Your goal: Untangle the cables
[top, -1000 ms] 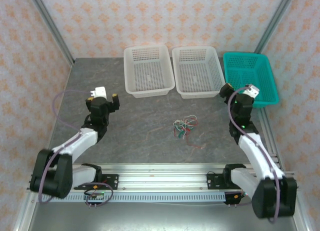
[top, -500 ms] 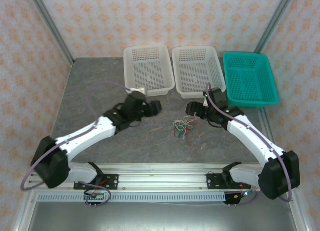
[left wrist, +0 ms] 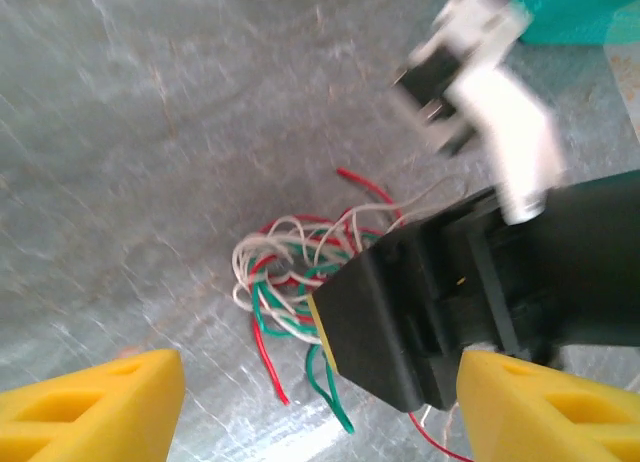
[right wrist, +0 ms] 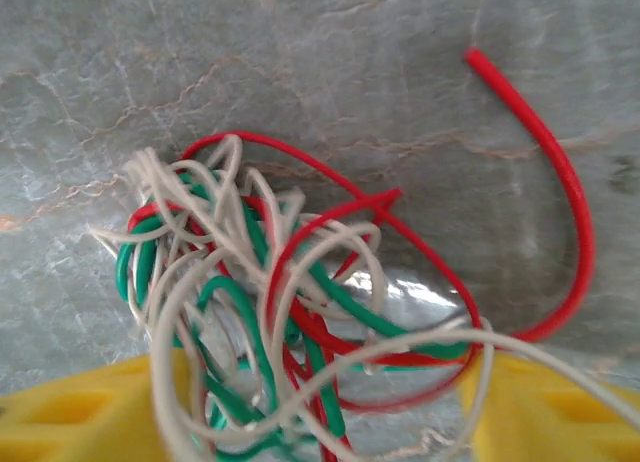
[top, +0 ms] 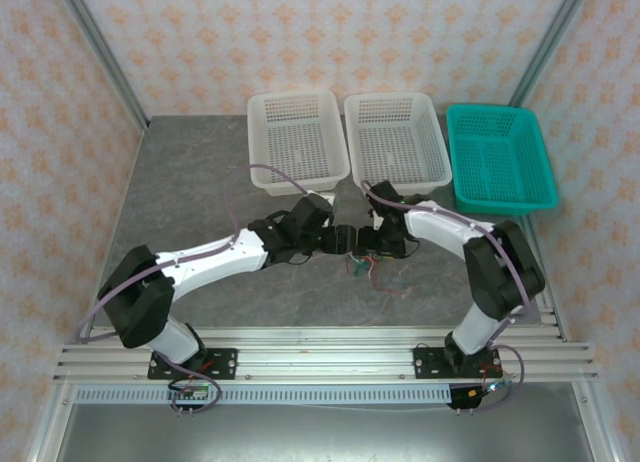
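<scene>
Top external view has both arms bent inward so that the left gripper (top: 343,240) and right gripper (top: 370,244) face each other nose to nose at mid-table, just on the near side of the two white baskets (top: 297,142), with the teal basket (top: 497,157) off to the right. The cables (top: 366,266) lie on the grey table (top: 200,192) as one small tangle under and just in front of the two grippers, a thin red strand trailing toward the near right. From the left wrist, its yellow fingers (left wrist: 90,407) stand wide apart at the bottom corners with nothing clamped between them. The knot of red, green and whitish wire lies on the stone ahead of them, and the black body of the right gripper sits over the knot's right side, hiding part of it. From the right wrist, its yellow fingers (right wrist: 70,417) are apart too, one on each side of the tangle, with white and green loops crossing the left finger's edge and a white strand running across the right one; the jaws straddle the bundle and are not closed onto it. One red wire arcs free to the upper right, its cut end lying on the table
</scene>
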